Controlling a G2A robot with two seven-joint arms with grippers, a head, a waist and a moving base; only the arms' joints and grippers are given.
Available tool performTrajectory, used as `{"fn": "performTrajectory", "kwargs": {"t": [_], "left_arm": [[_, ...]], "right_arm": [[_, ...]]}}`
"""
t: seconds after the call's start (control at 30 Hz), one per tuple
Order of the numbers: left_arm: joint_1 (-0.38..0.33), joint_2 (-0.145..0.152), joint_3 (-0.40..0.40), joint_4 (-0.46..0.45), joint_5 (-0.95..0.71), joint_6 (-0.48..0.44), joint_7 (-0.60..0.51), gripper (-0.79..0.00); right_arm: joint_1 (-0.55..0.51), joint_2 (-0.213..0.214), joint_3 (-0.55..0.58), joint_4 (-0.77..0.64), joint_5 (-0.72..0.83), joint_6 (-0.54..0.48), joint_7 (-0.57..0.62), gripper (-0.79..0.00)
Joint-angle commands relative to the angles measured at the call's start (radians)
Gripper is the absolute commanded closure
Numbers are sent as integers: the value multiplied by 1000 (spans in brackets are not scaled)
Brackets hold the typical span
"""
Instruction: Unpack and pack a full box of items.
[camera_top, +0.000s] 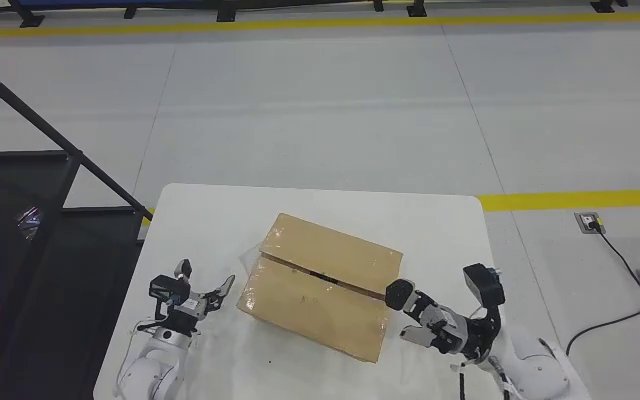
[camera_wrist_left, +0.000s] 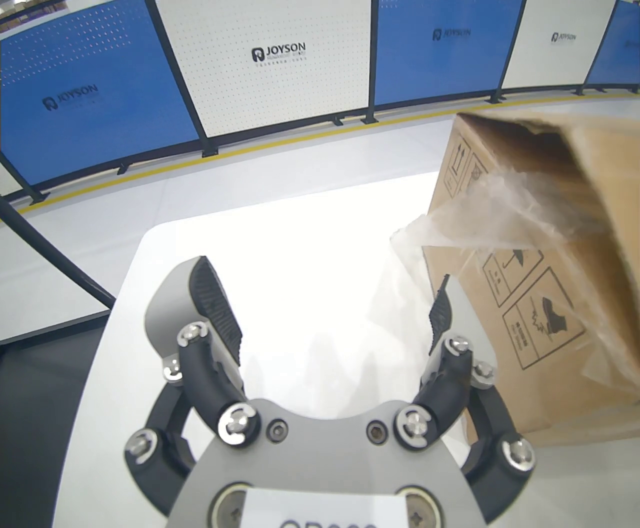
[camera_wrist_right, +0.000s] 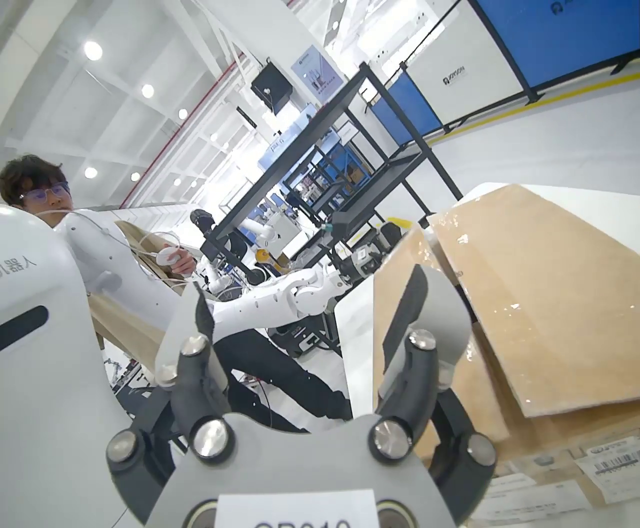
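A brown cardboard box (camera_top: 320, 285) sits in the middle of the white table (camera_top: 300, 205), turned at an angle. Its top flaps meet at a seam with clear tape on it, and one flap edge stands slightly raised. My left gripper (camera_top: 205, 278) is moving above the table just left of the box, open and holding nothing. In the left wrist view the left gripper (camera_wrist_left: 330, 305) faces bare table, with the box's side (camera_wrist_left: 530, 260) and loose clear tape (camera_wrist_left: 480, 210) close beside one finger. My right gripper (camera_top: 405, 298) is at the box's right corner, open. In the right wrist view the right gripper (camera_wrist_right: 310, 305) has one finger (camera_wrist_right: 425, 300) over the box top (camera_wrist_right: 540, 300).
A black metal frame (camera_top: 60, 150) and a dark surface stand to the left of the table. The table's front edge lies close under both arms. Bare table lies behind the box. A floor socket (camera_top: 588, 222) with a cable is to the right.
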Motion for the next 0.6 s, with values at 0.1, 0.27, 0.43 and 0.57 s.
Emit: {"fn": "performTrajectory", "kwargs": {"t": [0.1,0.27,0.43,0.57], "left_arm": [[-57,1,24,49,68,1,-13,-785],[-151,-3,80,123,134,-22,-9,-785],[-231,-8,127,194,150,-75,15,-785],[-273,-13,155,236,163,-75,32,-785]], "right_arm": [[-42,5,48,-44,-31,39,-65,-785],[-63,8,65,-58,-39,44,-101,-785],[-93,13,87,-69,-45,35,-118,-785],[-124,17,107,-78,-45,26,-131,-785]]}}
